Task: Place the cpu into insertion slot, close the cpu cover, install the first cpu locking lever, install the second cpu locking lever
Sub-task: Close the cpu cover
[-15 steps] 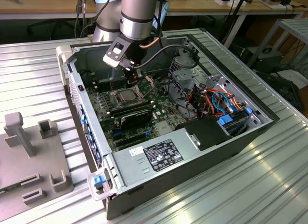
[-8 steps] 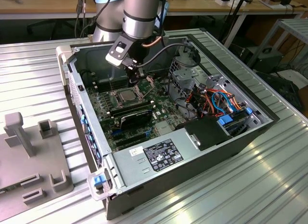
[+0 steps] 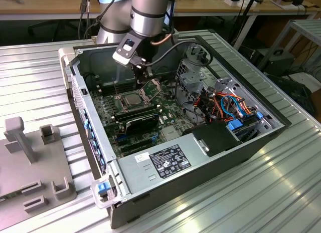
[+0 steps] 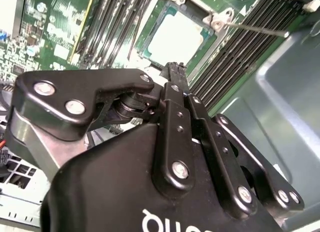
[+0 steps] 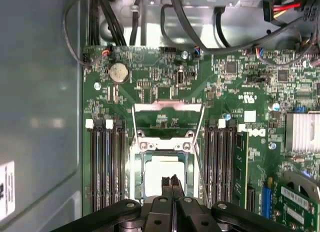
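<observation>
The cpu (image 5: 159, 173) is already lying in the insertion slot (image 5: 136, 164) on the green motherboard (image 5: 150, 82), its pale metal face sitting flat and square to the rim in both wrist views. The gripper (image 5: 172, 180) is hovering just above the chip, its fingers (image 5: 167, 184) pressed together and carrying nothing. The cpu cover (image 5: 167, 108) is standing swung open on its hinge at the slot's edge (the board is showing through its cut-out), so the step in hand appears to be closing it.

Judging from this, the clenched fingertips are serving best as a single pusher. They should be meeting the cover's free bar near its middle, since an off-centre push is likely to twist so thin a frame. The push should be following the hinge's arc rather than going straight down, keeping the tips off the chip's face. A thin wire locking lever (image 5: 202, 174) is running just beside the slot, between it and the memory slots (image 5: 224, 162), and it needs to be lying clear of the frame's path.
</observation>
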Tool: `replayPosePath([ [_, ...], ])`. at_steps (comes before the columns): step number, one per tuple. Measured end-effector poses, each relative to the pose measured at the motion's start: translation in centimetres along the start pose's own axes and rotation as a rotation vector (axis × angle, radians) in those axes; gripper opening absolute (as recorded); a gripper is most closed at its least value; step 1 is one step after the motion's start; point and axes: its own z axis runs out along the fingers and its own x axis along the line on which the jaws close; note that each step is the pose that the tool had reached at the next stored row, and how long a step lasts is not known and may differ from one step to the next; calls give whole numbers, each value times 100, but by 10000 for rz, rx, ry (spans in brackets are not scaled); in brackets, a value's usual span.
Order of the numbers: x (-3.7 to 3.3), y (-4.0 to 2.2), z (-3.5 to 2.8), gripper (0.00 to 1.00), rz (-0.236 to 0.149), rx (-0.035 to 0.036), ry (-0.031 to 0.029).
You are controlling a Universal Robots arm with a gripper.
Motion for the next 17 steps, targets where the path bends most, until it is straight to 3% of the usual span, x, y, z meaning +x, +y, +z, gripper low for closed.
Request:
replayPosePath([
  [3, 0, 104, 1, 11, 1, 1, 0],
  [8, -2, 338, 7, 11, -1, 1, -2],
  [17, -1, 394, -85, 11, 0, -1, -40],
])
